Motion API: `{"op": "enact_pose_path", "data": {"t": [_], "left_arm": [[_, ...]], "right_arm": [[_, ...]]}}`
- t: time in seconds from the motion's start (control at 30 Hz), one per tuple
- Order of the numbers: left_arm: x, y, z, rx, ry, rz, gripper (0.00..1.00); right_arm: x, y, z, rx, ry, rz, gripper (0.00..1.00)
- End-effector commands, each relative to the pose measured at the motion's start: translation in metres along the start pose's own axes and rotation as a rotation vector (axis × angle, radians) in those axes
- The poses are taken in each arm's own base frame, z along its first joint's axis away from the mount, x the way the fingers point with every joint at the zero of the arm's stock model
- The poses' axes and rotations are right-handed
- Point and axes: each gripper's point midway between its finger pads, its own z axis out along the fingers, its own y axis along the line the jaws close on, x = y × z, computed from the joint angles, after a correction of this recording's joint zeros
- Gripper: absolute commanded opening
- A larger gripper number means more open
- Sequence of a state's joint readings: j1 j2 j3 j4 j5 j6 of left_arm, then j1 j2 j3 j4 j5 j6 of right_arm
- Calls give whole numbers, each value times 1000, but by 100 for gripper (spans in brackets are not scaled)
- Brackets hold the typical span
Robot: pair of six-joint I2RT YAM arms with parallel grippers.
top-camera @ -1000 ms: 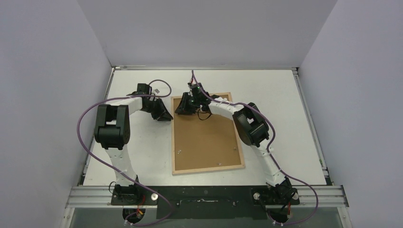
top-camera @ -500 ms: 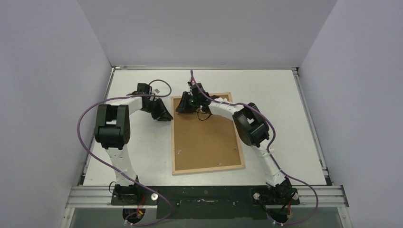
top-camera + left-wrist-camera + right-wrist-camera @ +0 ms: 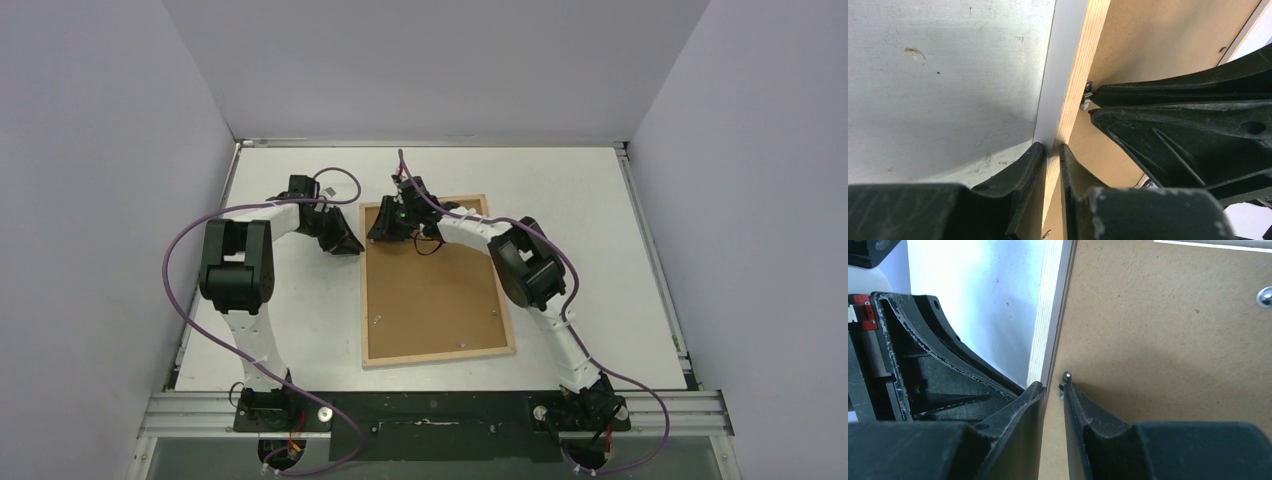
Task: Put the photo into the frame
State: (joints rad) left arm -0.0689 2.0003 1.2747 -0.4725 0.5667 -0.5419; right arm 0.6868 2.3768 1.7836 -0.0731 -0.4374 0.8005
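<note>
Little changes over the last second. My left fingers [image 3: 1025, 165] stay clenched on the left rail of the frame [image 3: 440, 356] near its far corner, steadying it on the bench [image 3: 310, 330]. Just right of them, my right fingers [image 3: 1083, 412], nearly closed, have nudged slightly beside a small metal tab [image 3: 1066, 375]; whether they pinch it I cannot tell. I judge this is work on the back's fastening. The frame lies face down, holding the brown backing board [image 3: 435, 290]. The photo is out of sight, perhaps beneath it.
</note>
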Motion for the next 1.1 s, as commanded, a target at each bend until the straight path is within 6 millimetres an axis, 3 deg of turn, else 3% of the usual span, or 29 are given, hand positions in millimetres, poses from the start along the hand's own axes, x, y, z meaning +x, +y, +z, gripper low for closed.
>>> {"op": "enact_pose_path", "data": {"t": [0.0,0.3,0.6,0.93,1.07], "left_arm": [[-2,0,6,-3,13,7,13],[-1,-2,7,3,14,8,13],[2,1,9,-4,28,1,13],[2,1,10,-2,34,-4,13],[2,0,10,-3,33,-6,13]], "right_arm": [[5,20,-6,-45,6,-5,23],[6,14,4,-39,2,10,22],[-17,5,7,30,-111,14,22],[-10,12,12,-11,-119,55,21],[-15,21,-1,-16,-146,30,21]]}}
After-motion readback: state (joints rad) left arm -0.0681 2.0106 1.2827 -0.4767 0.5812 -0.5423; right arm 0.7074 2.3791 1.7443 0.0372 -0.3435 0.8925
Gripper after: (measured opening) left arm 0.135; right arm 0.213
